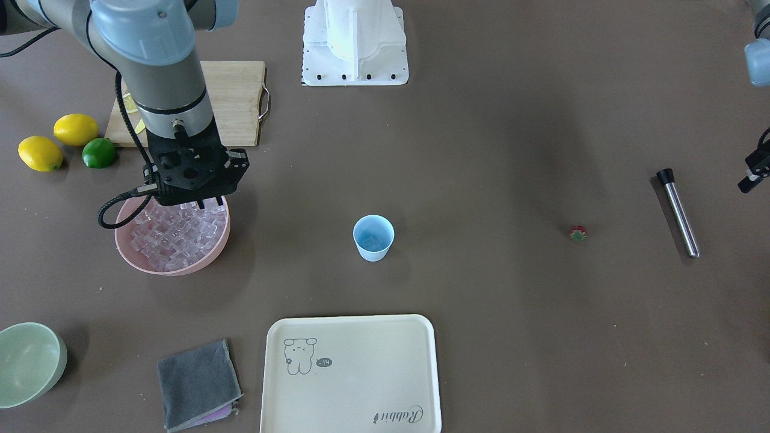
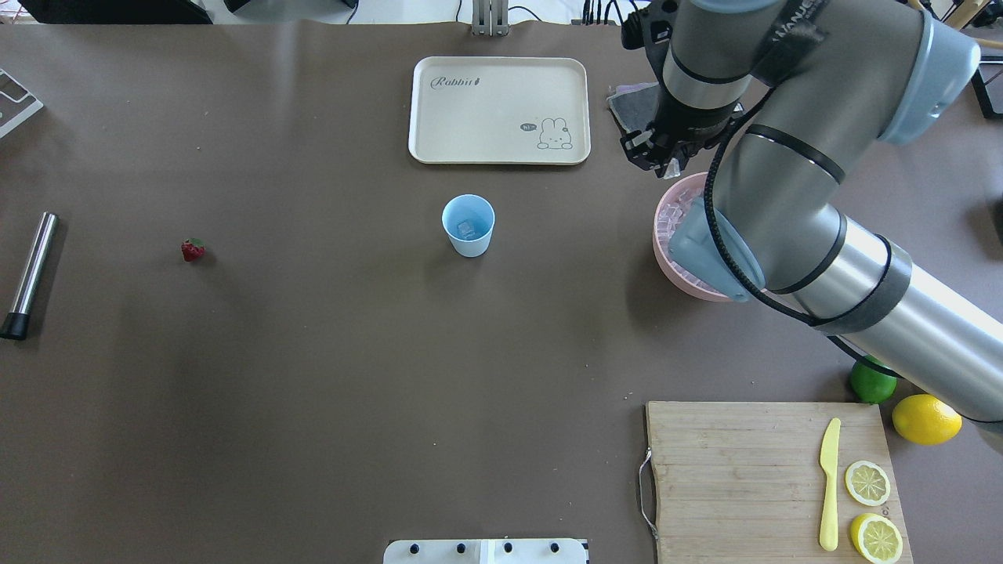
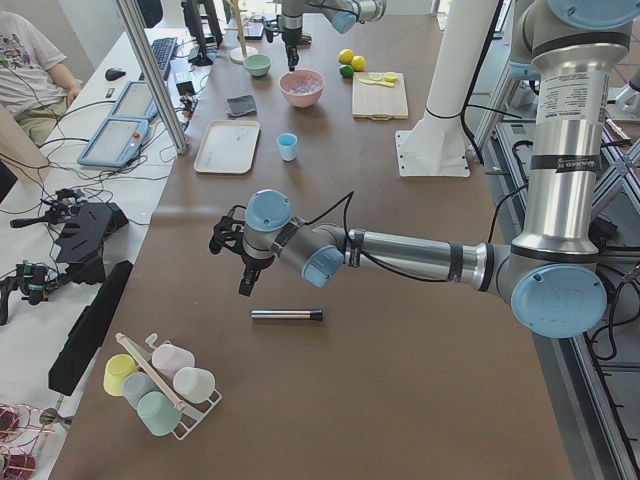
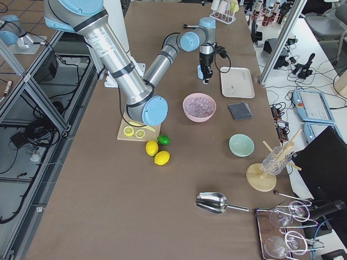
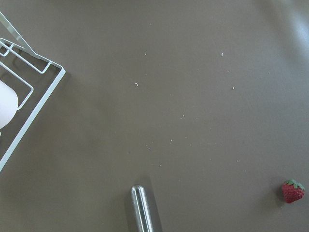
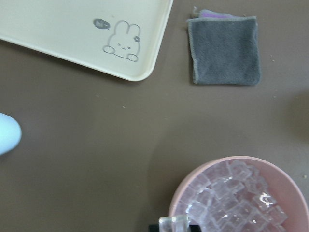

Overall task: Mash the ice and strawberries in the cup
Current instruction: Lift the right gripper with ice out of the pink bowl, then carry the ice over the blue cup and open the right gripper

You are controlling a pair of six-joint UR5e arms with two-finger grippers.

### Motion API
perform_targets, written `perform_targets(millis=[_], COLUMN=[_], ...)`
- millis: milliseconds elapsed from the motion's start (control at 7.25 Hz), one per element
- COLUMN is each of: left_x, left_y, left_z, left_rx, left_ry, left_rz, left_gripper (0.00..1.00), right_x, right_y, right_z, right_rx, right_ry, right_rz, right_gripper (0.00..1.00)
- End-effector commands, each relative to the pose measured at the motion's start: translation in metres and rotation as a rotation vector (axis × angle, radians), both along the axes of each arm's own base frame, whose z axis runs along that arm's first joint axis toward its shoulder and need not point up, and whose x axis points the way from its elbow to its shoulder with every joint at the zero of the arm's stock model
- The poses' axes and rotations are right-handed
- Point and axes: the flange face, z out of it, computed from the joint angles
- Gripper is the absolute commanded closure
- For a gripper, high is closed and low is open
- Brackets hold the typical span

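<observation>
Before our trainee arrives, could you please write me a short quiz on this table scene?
1. True or false: the tiny red strawberry lies inside the small light blue plastic cup.
2. The right gripper hangs above: A) the pink bowl of clear ice cubes, B) the cream tray, C) the wooden board?
3. Fill in: the silver metal rod with a black tip lies on the robot's ___ side.
Key: 1 false; 2 A; 3 left.
</observation>
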Motion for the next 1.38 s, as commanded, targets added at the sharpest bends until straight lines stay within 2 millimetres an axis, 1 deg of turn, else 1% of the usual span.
perform_targets(millis=[0, 138, 276, 414, 552, 690, 828, 966, 1103, 1241], left_x=[0.001, 0.002, 0.002, 0.002, 0.002, 0.002, 0.002, 0.002, 0.002, 0.002], left_y=[-0.005, -0.005, -0.005, -0.004, -0.005, -0.005, -0.005, -0.007, -0.007, -0.008], left_z=[-0.002, -0.002, -0.002, 0.000, 0.003, 0.004, 0.004, 0.002, 0.000, 0.000], left_rx=[0.003, 0.001, 0.000, -0.003, -0.008, -0.010, -0.012, -0.012, -0.014, -0.012], left_ry=[0.000, 0.001, 0.001, 0.001, -0.001, -0.001, -0.001, 0.002, 0.004, 0.004], left_rz=[0.000, 0.001, 0.000, 0.000, 0.001, 0.000, 0.000, -0.004, -0.007, -0.007], left_gripper=[0.03, 0.03, 0.03, 0.03, 0.03, 0.03, 0.03, 0.03, 0.03, 0.03], right_x=[-0.059, -0.091, -0.118, -0.142, -0.156, -0.167, -0.174, -0.187, -0.193, -0.206], right_y=[0.003, -0.003, -0.004, -0.010, -0.021, -0.030, -0.028, -0.021, -0.015, -0.004], right_z=[-0.082, -0.097, -0.093, -0.084, -0.077, -0.076, -0.073, -0.069, -0.071, -0.070], right_rx=[-0.053, -0.063, -0.044, -0.022, -0.008, -0.007, 0.001, 0.004, 0.009, 0.012], right_ry=[-0.083, -0.106, -0.119, -0.133, -0.156, -0.149, -0.134, -0.121, -0.124, -0.120], right_rz=[0.068, 0.092, 0.100, 0.130, 0.137, 0.142, 0.147, 0.163, 0.163, 0.151], right_gripper=[1.00, 1.00, 1.00, 1.00, 1.00, 1.00, 1.00, 1.00, 1.00, 1.00])
